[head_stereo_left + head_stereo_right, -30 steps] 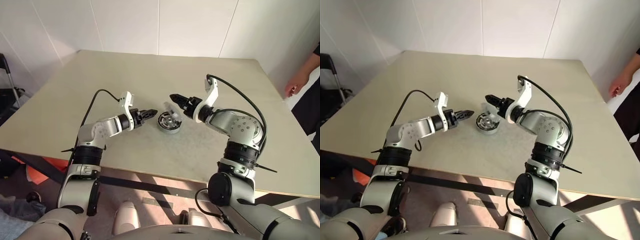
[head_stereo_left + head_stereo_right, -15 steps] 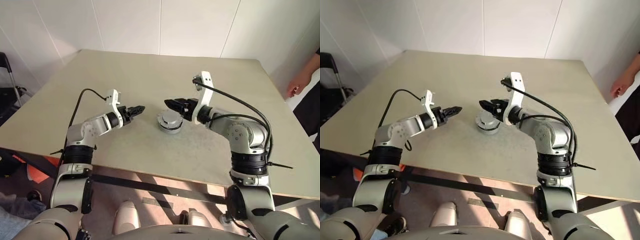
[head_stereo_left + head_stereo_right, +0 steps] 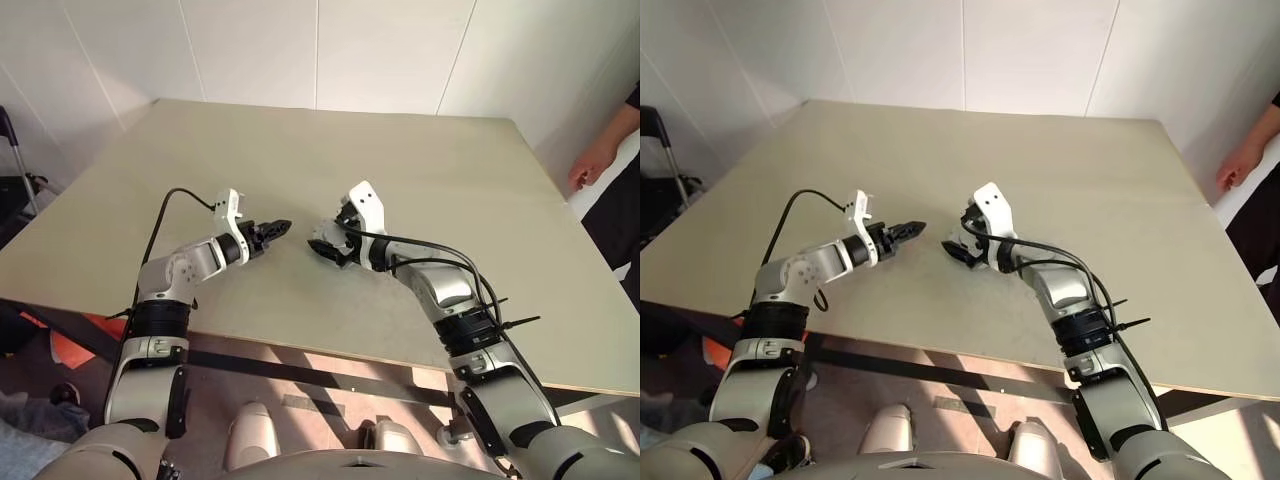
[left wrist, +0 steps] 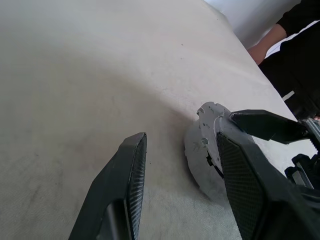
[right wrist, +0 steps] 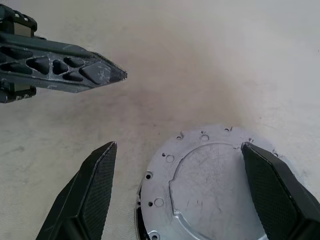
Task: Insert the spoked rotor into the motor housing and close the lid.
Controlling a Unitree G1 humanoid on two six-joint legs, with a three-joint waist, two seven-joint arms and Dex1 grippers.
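The lid (image 5: 210, 185), a silvery disc with small holes round its rim, lies flat on the motor housing. My right gripper (image 5: 177, 145) is open, one finger on each side of the lid. In the head views this gripper (image 3: 326, 247) is low over the table's middle and covers the part. My left gripper (image 3: 280, 228) is a short way to the left, pointing at the lid (image 4: 202, 150). It is open, with nothing between its fingers (image 4: 125, 190). The motor housing's side shows beneath the lid; the spoked rotor is hidden.
The part rests on a wide beige table (image 3: 420, 160). A person's hand (image 3: 590, 160) hangs beside the table's far right edge. A dark chair frame (image 3: 12, 150) stands off the left side. The table's front edge (image 3: 330, 352) runs close below both arms.
A second ago the housing lay uncovered with the lid held tilted above it; the lid now lies flat. My right gripper rolled, sank and opened around it. My left gripper drew back leftward.
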